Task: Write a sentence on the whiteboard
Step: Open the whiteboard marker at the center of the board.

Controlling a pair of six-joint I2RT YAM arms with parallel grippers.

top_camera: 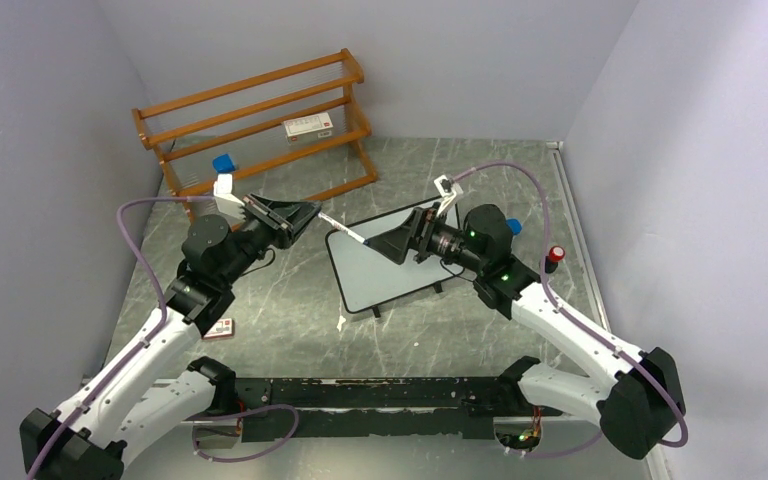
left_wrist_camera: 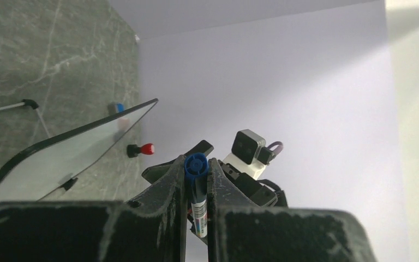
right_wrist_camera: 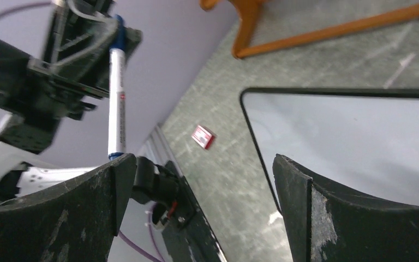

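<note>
Over the whiteboard (top_camera: 385, 275), the marker (top_camera: 345, 230) — clamped in the left gripper (top_camera: 310, 211) — is best centred within the empty, wide-open right gripper (top_camera: 382, 248) before closing.

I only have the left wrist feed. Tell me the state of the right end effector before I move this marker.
Observer: The right end effector is open, jaws spread wide, as its own wrist view shows.
Operator: Give me the marker's reach from above.
Observer: In the top view the marker bridges from the left end effector to the mouth of the right one, which is not gripping it.
Operator: Now report the board's surface.
Observer: The whiteboard shows no writing on the part visible from above.
</note>
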